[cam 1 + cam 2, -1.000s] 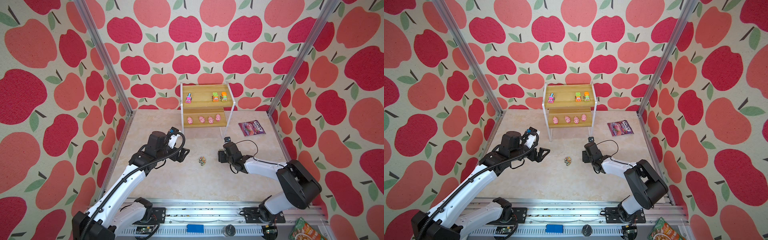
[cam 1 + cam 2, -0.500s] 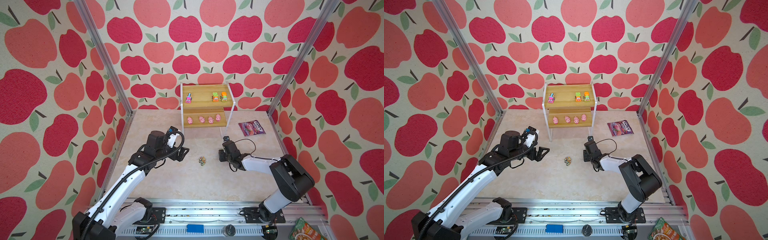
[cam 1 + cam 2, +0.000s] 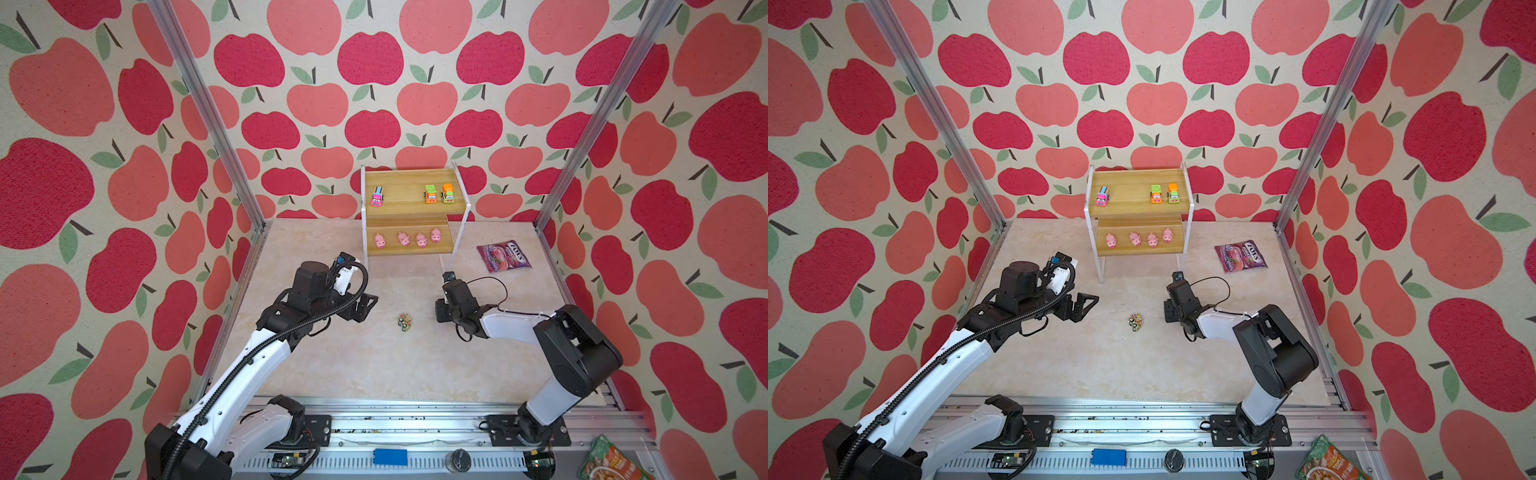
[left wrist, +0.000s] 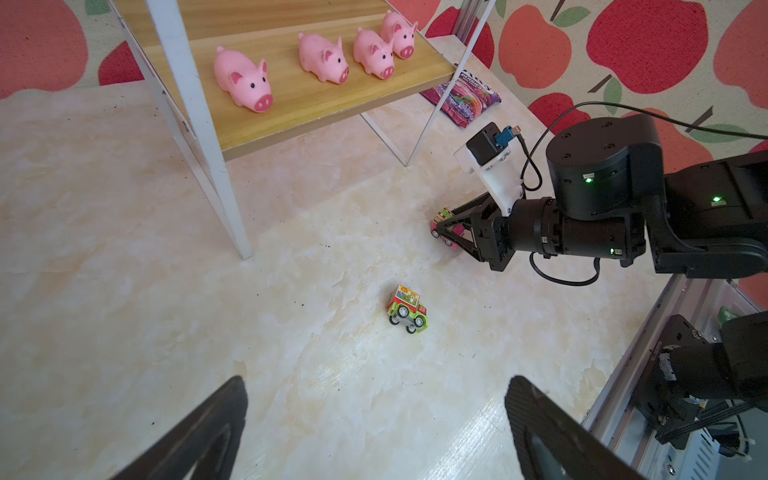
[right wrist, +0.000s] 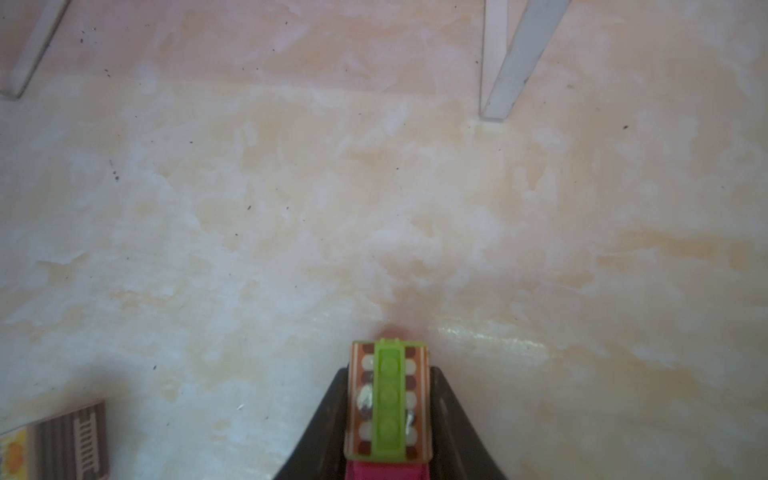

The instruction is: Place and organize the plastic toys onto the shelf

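On the left, the left gripper [image 3: 365, 305] hovered over the table [image 3: 374, 365] with its jaws spread wide and empty. Just past it the shelf [image 3: 407, 183] stood at the back wall, holding seven toys. Its upper board carried three cars close to the front edge: a pink striped car [image 3: 377, 196] near the left end, then a broad bare stretch, then a green-roofed car [image 3: 431, 193] and an orange-roofed car [image 3: 448, 193] side by side near the right end. The lower board carried four pink pigs [image 3: 421, 240] in one row, snouts toward the front edge; the leftmost pig [image 3: 379, 240] sat slightly apart from the other three, with a little bare board at each end. On the table between the two grippers lay a fourth car, the tipped car [image 4: 407, 309], on its side with wheels showing, apart from everything else. To its right the right gripper [image 4: 439, 227] sat low at the table, jaws pressed onto the sides of the fifth car, a pink-based car [image 5: 388, 395] with a green roof strip; whether its wheels touched the surface could not be told. Farther right one purple candy bag [image 3: 503, 257] lay flat near the right wall, clear of the shelf's right leg. The table toward the near rail was open.
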